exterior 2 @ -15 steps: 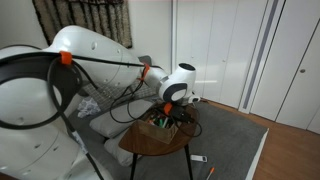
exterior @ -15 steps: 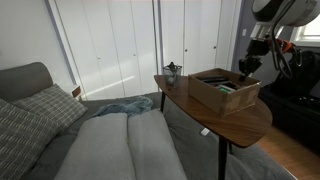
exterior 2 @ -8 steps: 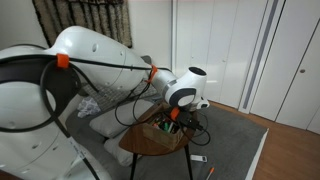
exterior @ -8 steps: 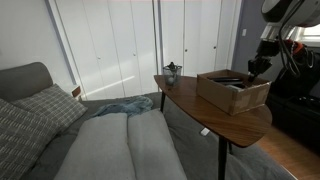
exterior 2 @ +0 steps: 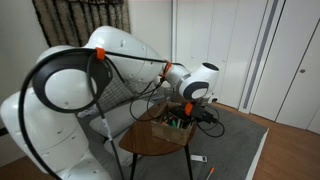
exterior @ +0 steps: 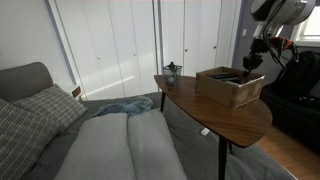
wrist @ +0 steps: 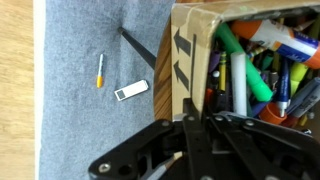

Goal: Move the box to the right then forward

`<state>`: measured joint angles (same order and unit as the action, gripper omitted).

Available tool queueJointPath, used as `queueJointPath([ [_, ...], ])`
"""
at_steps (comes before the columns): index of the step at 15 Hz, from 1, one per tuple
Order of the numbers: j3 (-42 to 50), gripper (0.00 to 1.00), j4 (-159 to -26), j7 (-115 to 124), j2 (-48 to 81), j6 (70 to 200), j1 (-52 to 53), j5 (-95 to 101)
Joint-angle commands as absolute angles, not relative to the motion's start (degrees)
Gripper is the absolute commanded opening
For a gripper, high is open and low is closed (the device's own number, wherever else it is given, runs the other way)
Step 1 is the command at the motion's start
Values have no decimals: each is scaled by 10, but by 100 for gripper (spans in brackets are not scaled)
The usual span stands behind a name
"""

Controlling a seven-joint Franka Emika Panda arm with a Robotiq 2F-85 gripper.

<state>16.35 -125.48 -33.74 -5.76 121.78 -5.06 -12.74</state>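
The box [exterior: 228, 86] is a shallow tan cardboard box on the wooden table [exterior: 215, 118], toward its far side. It also shows in an exterior view [exterior 2: 176, 126]. In the wrist view the box [wrist: 192, 50] holds several markers and pens, a few of them green. My gripper [exterior: 251, 64] stands over the box's far end. In the wrist view my gripper [wrist: 196, 112] has its fingers pinched on the box's cardboard wall. The arm hangs over the table in an exterior view, where my gripper [exterior 2: 190, 108] sits just above the box.
A small dark glass-like object [exterior: 173, 72] stands at the table's back corner. A grey sofa with pillows [exterior: 40, 115] lies beside the table. On the carpet below are a white tag [wrist: 131, 90] and an orange pen [wrist: 100, 71]. White closet doors stand behind.
The gripper has carried the box along the tabletop; in one exterior view arm and box have shifted to the right. The box sat flat on the table half a second ago and still does.
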Motion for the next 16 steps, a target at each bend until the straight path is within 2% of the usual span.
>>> queueJointPath([
  [1,152,2,-1131,-373,16,1150,-68,-140],
  [4,143,2,-1046,-362,70,1110,-87,-154],
  [5,134,7,-1124,-360,36,1159,-85,-127],
  [8,130,7,-1073,-359,71,1139,-97,-128],
  [9,129,2,-1068,-359,75,1138,-98,-128],
  [16,103,2,-1019,-347,113,1181,-108,-131],
])
